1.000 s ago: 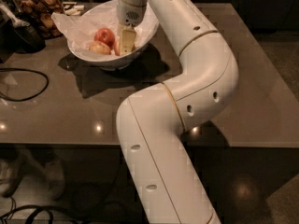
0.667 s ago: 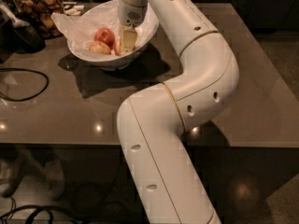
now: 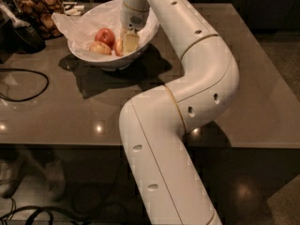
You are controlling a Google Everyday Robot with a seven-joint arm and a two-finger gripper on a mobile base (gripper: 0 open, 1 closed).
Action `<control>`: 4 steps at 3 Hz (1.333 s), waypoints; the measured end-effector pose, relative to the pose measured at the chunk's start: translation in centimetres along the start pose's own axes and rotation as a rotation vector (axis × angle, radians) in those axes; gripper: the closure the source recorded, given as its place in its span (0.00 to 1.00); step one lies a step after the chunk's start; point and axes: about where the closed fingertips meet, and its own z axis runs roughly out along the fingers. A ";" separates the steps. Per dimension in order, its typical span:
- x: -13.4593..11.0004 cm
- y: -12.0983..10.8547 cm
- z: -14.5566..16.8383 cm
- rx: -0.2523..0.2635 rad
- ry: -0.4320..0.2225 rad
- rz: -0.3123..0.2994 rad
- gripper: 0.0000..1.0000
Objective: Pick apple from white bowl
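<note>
The white bowl (image 3: 110, 62) stands at the back left of the brown table (image 3: 262, 102). Three apples lie in it. A deep red apple (image 3: 105, 35) is at the back and a paler yellowish apple (image 3: 99, 48) at the front left. The yellow-orange apple with red blush (image 3: 118, 46) lies on the right, partly hidden by my gripper. My gripper (image 3: 129, 42) reaches straight down into the bowl's right side and is right against that apple.
A glass jar of brown snacks (image 3: 40, 6) stands behind the bowl to the left. A black object (image 3: 21, 34) and a black cable loop (image 3: 28, 86) lie on the table's left. My white arm (image 3: 201, 78) bends over the table's middle.
</note>
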 end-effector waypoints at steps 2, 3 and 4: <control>-0.1 0.0 0.3 -0.005 -0.002 -0.001 0.51; -0.1 0.0 0.3 -0.005 -0.002 -0.001 0.74; -0.1 0.0 0.3 -0.005 -0.002 -0.001 0.97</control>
